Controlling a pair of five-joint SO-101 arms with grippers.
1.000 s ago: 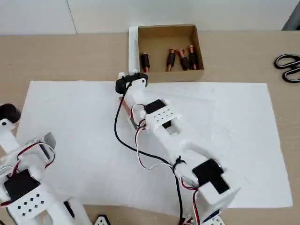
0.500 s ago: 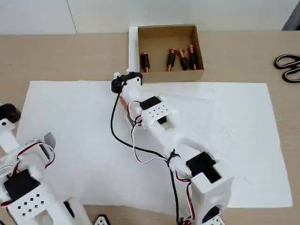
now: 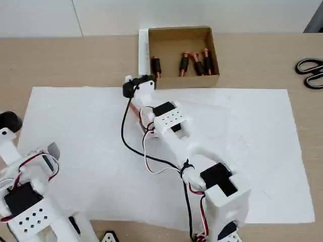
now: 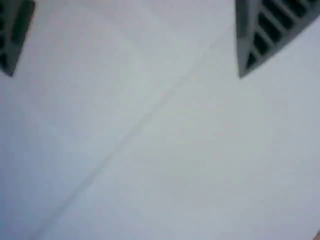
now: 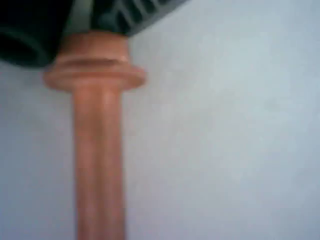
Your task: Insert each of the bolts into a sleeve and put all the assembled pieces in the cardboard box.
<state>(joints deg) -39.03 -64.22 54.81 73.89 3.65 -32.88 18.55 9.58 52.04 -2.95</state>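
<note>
Beside brown cardboard box [image 3: 182,81], with right gripper [image 5: 86,26] clamped on copper-coloured flanged bolt [image 5: 97,150]: lift clear of wall, release low inside; leave left gripper [image 4: 142,35] spread apart.

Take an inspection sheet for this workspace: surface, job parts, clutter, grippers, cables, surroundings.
Surface: wooden table, with a white paper sheet spread over it.
Job's things: four assembled pieces lie in the cardboard box; one bolt, no sleeve on the shaft in view.
Clutter: scissors at the table's right side.
Grippers: right gripper shut on the bolt's head; left gripper open, fingers over the paper.
Cables: black cable loops loose beside the right arm.
Surroundings: pale wall behind the table.
</note>
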